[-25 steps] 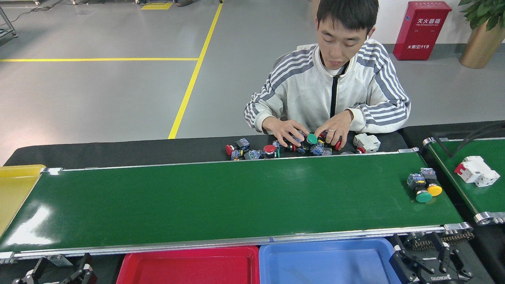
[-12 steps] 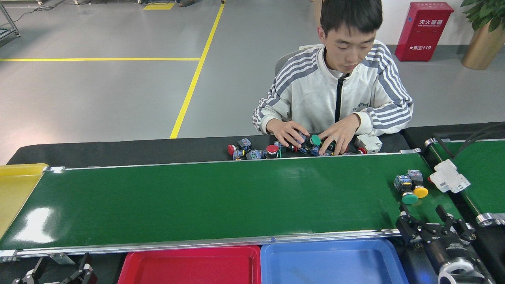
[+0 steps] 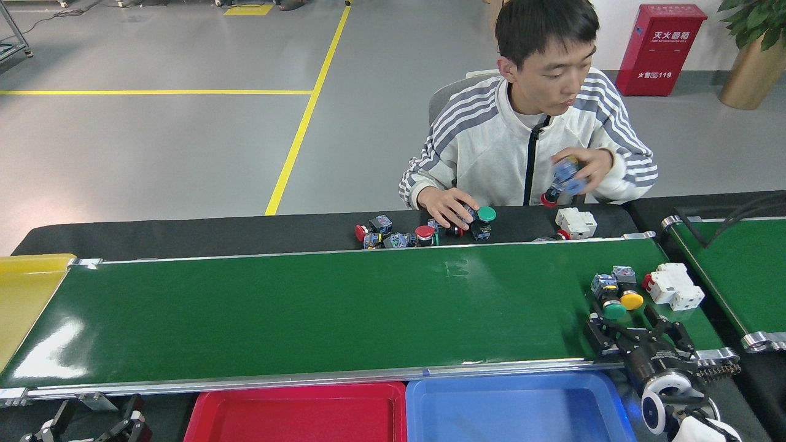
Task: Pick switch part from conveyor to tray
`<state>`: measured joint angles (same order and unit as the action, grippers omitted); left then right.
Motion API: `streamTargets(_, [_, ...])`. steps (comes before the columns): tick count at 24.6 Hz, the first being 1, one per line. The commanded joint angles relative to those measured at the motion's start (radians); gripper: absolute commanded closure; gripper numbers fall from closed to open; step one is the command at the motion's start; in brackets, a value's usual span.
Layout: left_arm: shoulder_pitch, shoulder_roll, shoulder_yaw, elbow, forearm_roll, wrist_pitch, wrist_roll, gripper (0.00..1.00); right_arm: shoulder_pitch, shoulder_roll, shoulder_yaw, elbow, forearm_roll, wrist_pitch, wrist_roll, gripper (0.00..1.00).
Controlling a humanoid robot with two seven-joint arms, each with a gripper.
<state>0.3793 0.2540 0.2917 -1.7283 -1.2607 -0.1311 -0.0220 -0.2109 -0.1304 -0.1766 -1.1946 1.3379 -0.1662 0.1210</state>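
Note:
The conveyor [image 3: 307, 313] runs across the view, a long dark-green belt with silver rails. At its right end lie three switch parts: a green-capped push-button [image 3: 609, 301], a yellow-capped push-button [image 3: 629, 294] and a white breaker block [image 3: 674, 286]. My right gripper [image 3: 634, 325] is open over the belt's near edge, just on the near side of the two push-buttons and not touching them. My left gripper [image 3: 92, 423] sits low at the bottom left, below the belt, open and holding nothing. A red tray [image 3: 295, 417] and a blue tray [image 3: 516, 411] lie side by side below the belt.
A person sits behind the belt, one hand raised holding a switch part [image 3: 565, 178], the other on a pile of parts [image 3: 424, 232] on the black table. A second green belt [image 3: 743, 276] stands at the right, a yellow tray [image 3: 24, 294] at the left.
My right gripper moved from the bottom right onto the belt's near edge. The push-buttons and breaker travelled left, the breaker crossing from the short belt. The person lifted a part.

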Motion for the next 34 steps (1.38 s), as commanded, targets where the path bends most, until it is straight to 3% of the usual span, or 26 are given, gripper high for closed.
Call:
streamTargets(1, [-0.002, 0.001, -0.005, -0.008, 0.0, -0.002, 0.008, 0.0, -0.03, -0.014, -0.001, -0.008, -0.003, 0.004, -0.001, 0.01])
streamTargets(10, [-0.002, 0.001, -0.009, -0.007, 0.0, -0.002, 0.008, 0.0, -0.137, -0.005, 0.062, 0.107, -0.003, 0.039, -0.001, 0.01])
streamTargets(14, [-0.004, 0.001, -0.009, -0.005, 0.0, -0.002, 0.008, 0.0, -0.182, -0.008, 0.163, 0.142, -0.002, 0.096, -0.003, 0.03])
streamTargets(16, [-0.01, 0.001, -0.009, -0.005, 0.0, -0.002, 0.008, 0.0, -0.194, -0.008, 0.204, 0.158, -0.002, 0.123, -0.006, 0.1])
streamTargets(20, [-0.01, -0.001, -0.009, -0.005, 0.0, -0.004, 0.008, 0.0, -0.193, -0.02, 0.253, 0.159, 0.0, 0.117, -0.026, 0.38])
streamTargets(26, [-0.011, 0.001, -0.009, -0.005, 0.0, -0.004, 0.008, 0.0, -0.189, -0.028, 0.313, 0.155, -0.003, 0.116, -0.061, 0.65])
streamTargets(31, [-0.007, -0.001, -0.009, -0.005, 0.0, -0.005, 0.008, 0.0, -0.166, -0.02, 0.384, 0.049, -0.003, 0.06, -0.15, 0.68])
streamTargets(34, [-0.004, -0.001, -0.009, -0.005, 0.0, -0.005, 0.008, 0.0, -0.097, -0.026, 0.428, -0.105, -0.003, -0.161, -0.195, 0.68])
